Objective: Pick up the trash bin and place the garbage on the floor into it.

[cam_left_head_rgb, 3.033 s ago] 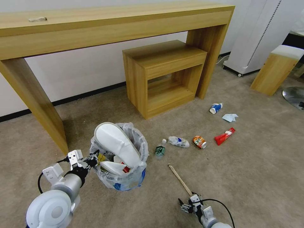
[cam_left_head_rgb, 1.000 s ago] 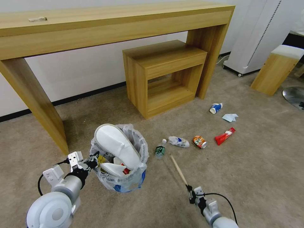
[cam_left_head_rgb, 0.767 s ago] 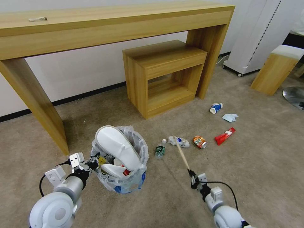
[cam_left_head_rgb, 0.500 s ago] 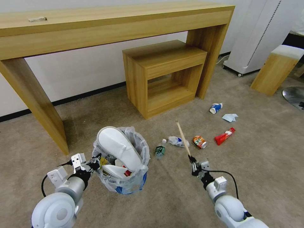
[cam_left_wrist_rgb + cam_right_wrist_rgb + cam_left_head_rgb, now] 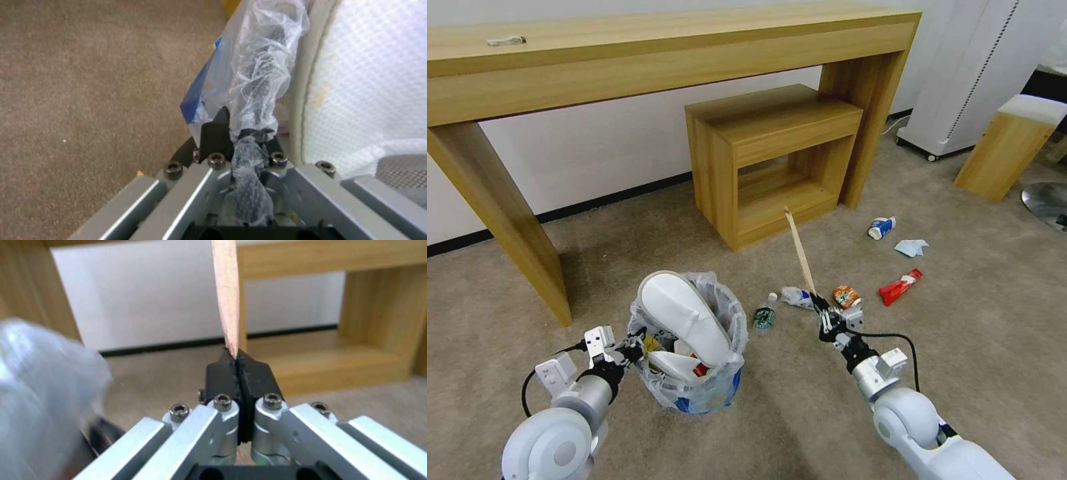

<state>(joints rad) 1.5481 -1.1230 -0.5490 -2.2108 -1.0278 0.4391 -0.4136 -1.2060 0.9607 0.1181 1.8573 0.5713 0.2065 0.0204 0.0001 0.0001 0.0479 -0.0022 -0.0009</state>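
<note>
The trash bin (image 5: 694,383), lined with a crinkly clear bag and holding white slippers (image 5: 684,317), hangs low over the beige floor (image 5: 994,347). My left gripper (image 5: 635,347) is shut on its bag rim (image 5: 262,66), fingertips pinching the plastic (image 5: 242,131). My right gripper (image 5: 825,315) is shut on the lower end of a wooden stick (image 5: 800,253), which points up and away, right of the bin. In the right wrist view the stick (image 5: 226,290) rises from the closed gripper (image 5: 238,357). A green bottle (image 5: 764,313), crushed clear bottle (image 5: 795,296), can (image 5: 847,295), red wrapper (image 5: 900,287), tissue (image 5: 912,247) and blue-white cup (image 5: 882,227) lie on the carpet.
A long wooden console table (image 5: 627,60) spans the back, its leg (image 5: 500,220) left of the bin. A low wooden cabinet (image 5: 774,160) stands behind the litter. A white unit (image 5: 967,73) and a wooden stool (image 5: 1007,147) are at the far right.
My right gripper lifted the stick off the carpet and carried it up and forward, swinging it toward upright. The bin and left gripper shifted slightly right.
</note>
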